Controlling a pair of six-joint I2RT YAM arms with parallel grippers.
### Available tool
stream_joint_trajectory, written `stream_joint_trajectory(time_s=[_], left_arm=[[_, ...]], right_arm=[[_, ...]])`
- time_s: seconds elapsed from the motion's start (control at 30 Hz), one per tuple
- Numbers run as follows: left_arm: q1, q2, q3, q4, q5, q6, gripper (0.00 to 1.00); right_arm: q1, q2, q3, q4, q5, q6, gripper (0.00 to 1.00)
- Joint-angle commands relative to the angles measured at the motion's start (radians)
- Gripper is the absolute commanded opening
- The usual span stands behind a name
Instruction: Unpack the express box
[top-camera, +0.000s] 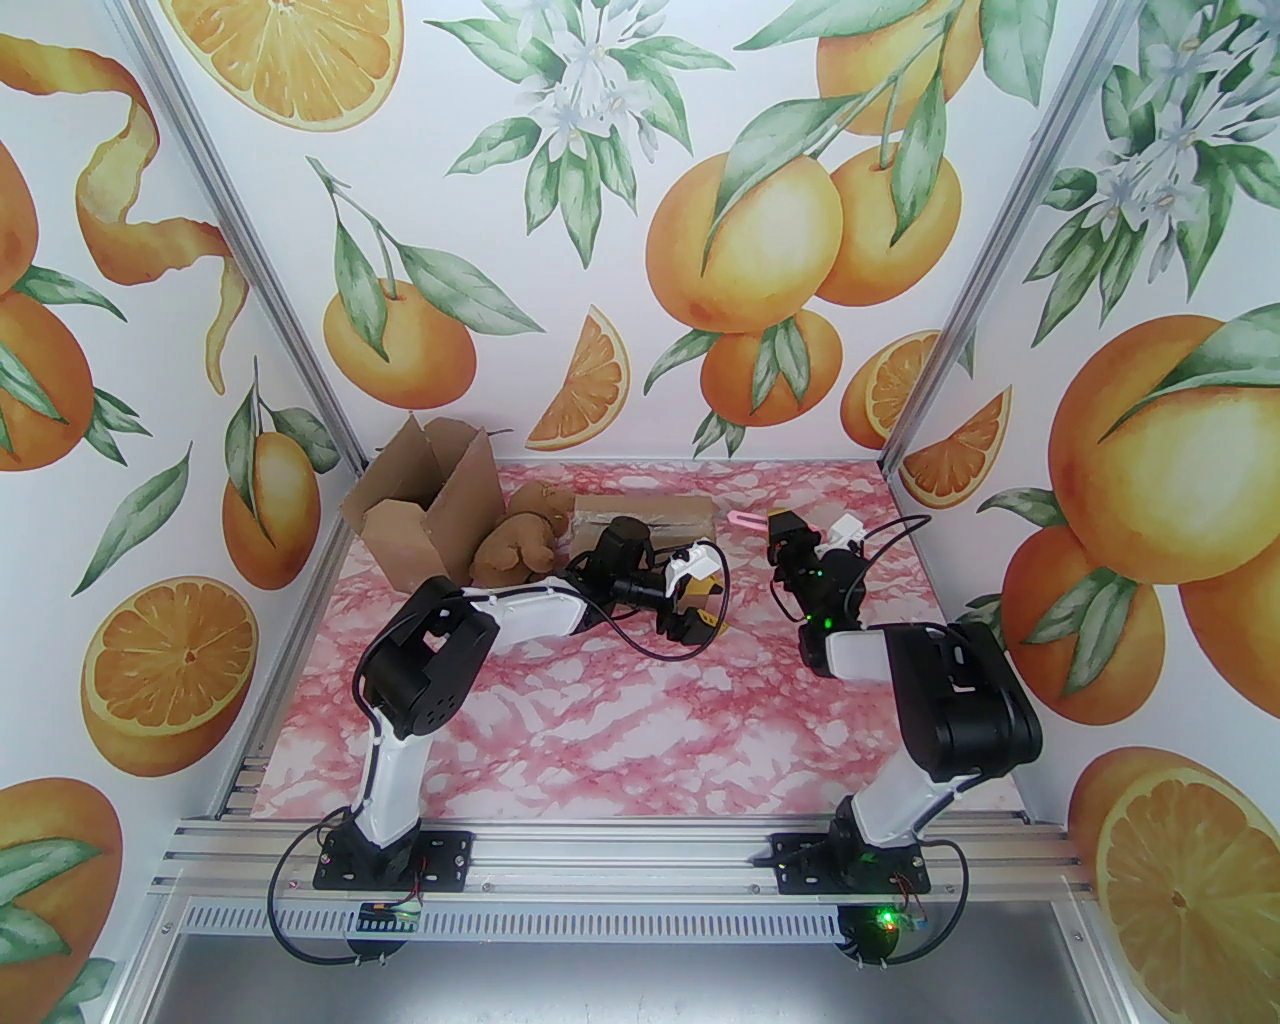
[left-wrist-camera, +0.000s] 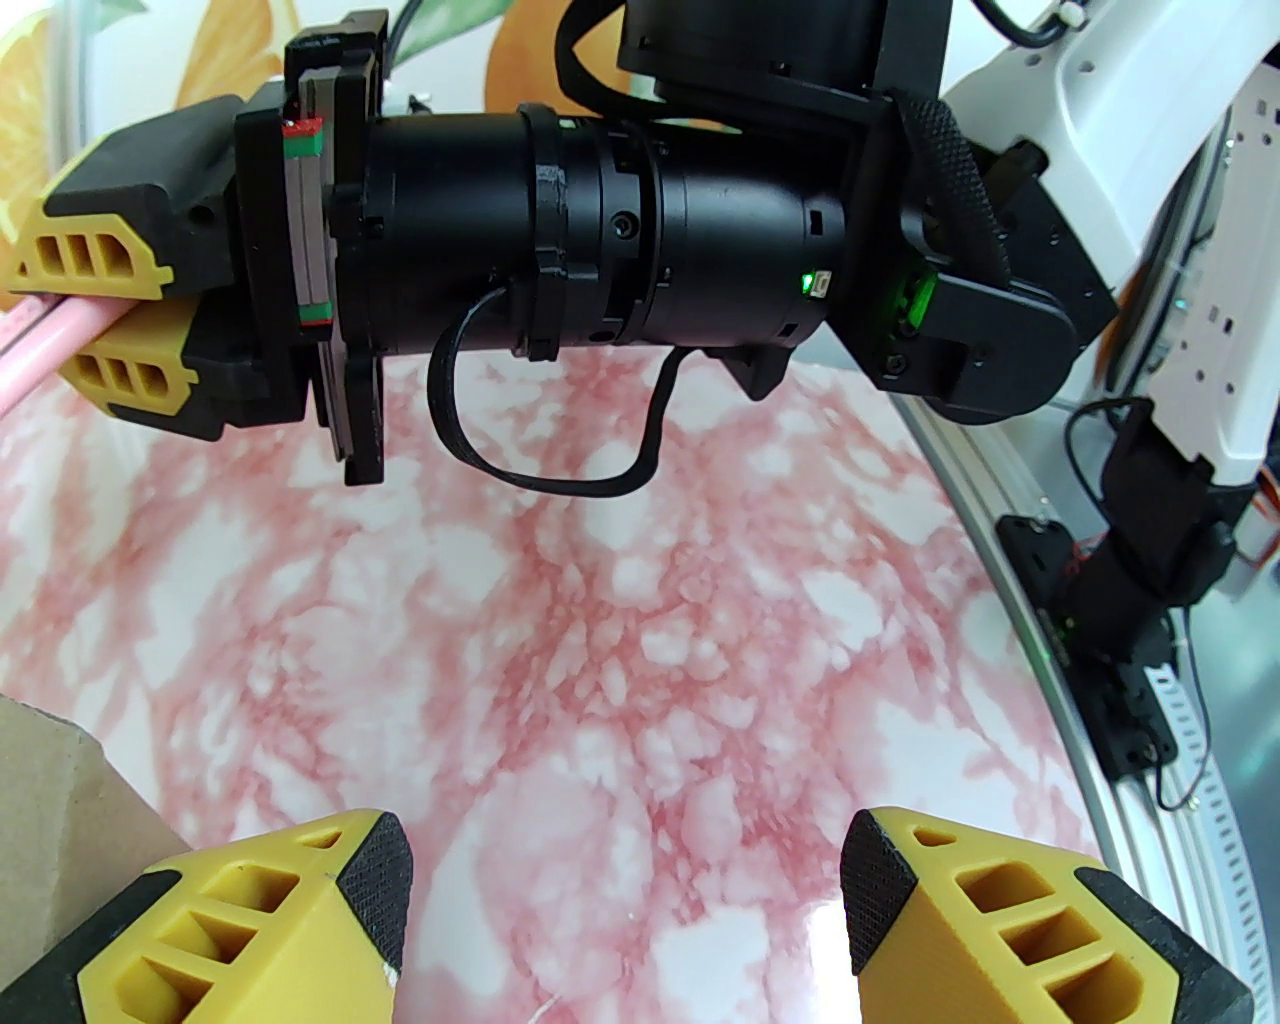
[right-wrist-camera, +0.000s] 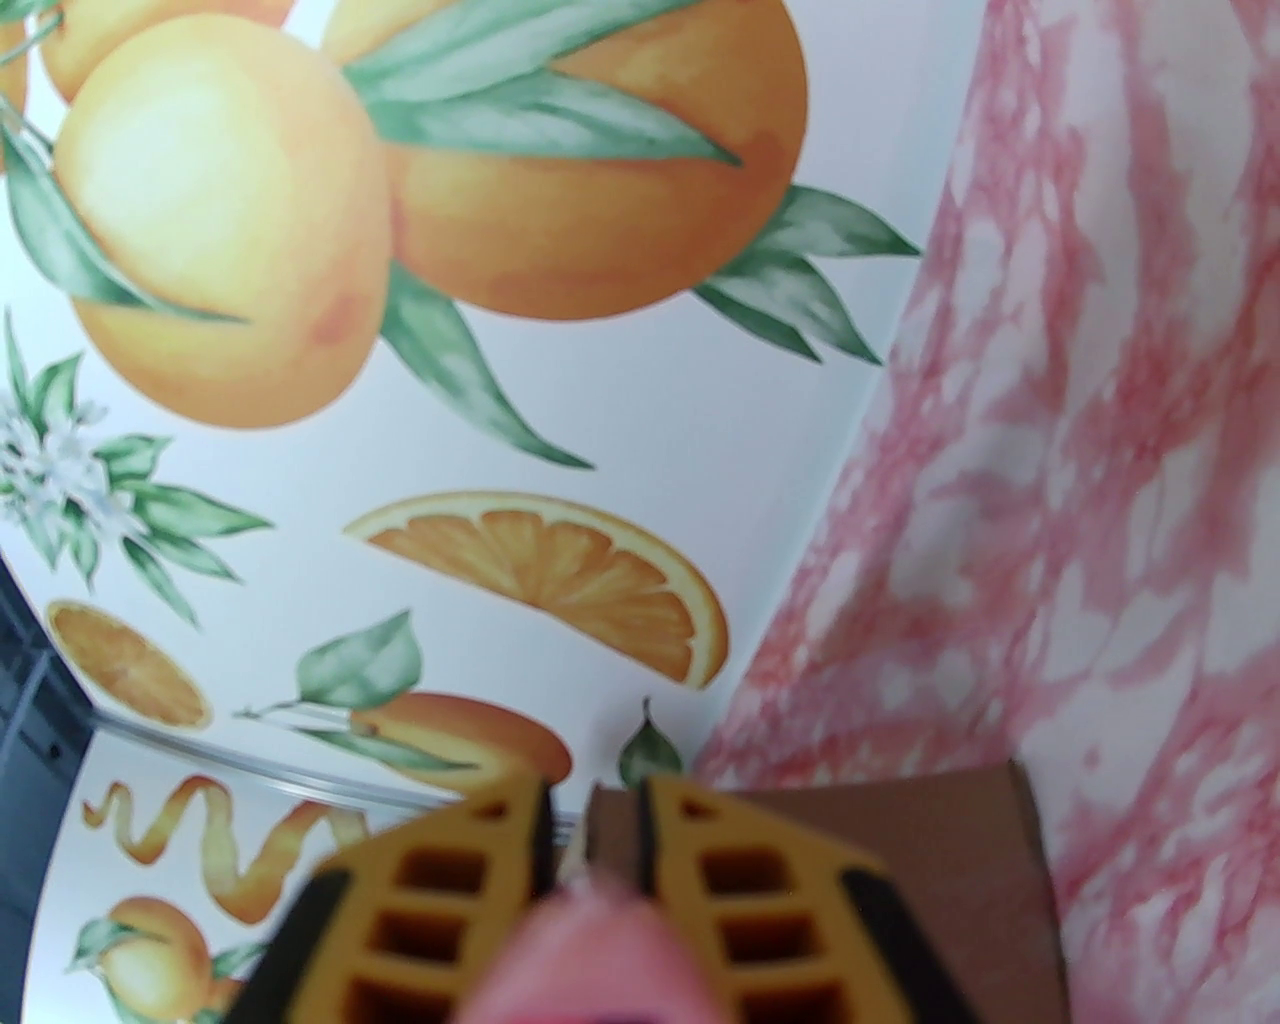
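A flat brown cardboard box (top-camera: 650, 515) with tape along its top lies at the back middle of the table. My right gripper (top-camera: 776, 528) hovers just right of it, shut on a pink stick-like tool (top-camera: 747, 518) that points left toward the box. In the right wrist view the pink tool (right-wrist-camera: 600, 950) sits blurred between the yellow fingers (right-wrist-camera: 450, 880), with the box (right-wrist-camera: 900, 830) just beyond. My left gripper (top-camera: 705, 605) stands open in front of the box, holding nothing. Its fingertips (left-wrist-camera: 380, 900) frame bare table, and a cardboard corner (left-wrist-camera: 60, 800) shows at lower left.
An opened cardboard box (top-camera: 420, 510) with raised flaps stands at the back left corner. A brown plush toy (top-camera: 515, 545) lies against it, beside the flat box. The pink marbled table (top-camera: 640, 720) is walled by orange-print panels on three sides.
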Motion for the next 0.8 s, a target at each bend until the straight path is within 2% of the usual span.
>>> stream_joint_trajectory(time_s=[0.0,0.33,0.6,0.77], left_arm=[[0.024,0.021,0.045,0.0,-0.01,0.016,0.75],[0.049,0.025,0.046,-0.004,0.004,0.013,0.73],[0.083,-0.026,0.012,-0.06,0.012,0.054,0.73],[0.086,-0.011,0.046,-0.101,0.042,0.084,0.73]], right_arm=[[0.021,-0.028,-0.025,0.105,-0.05,0.029,0.0],[0.056,-0.062,-0.051,0.108,-0.039,0.068,0.0],[0.087,-0.189,-0.109,-0.05,-0.021,0.051,0.0],[0.09,-0.245,-0.119,-0.142,-0.001,0.012,0.0]])
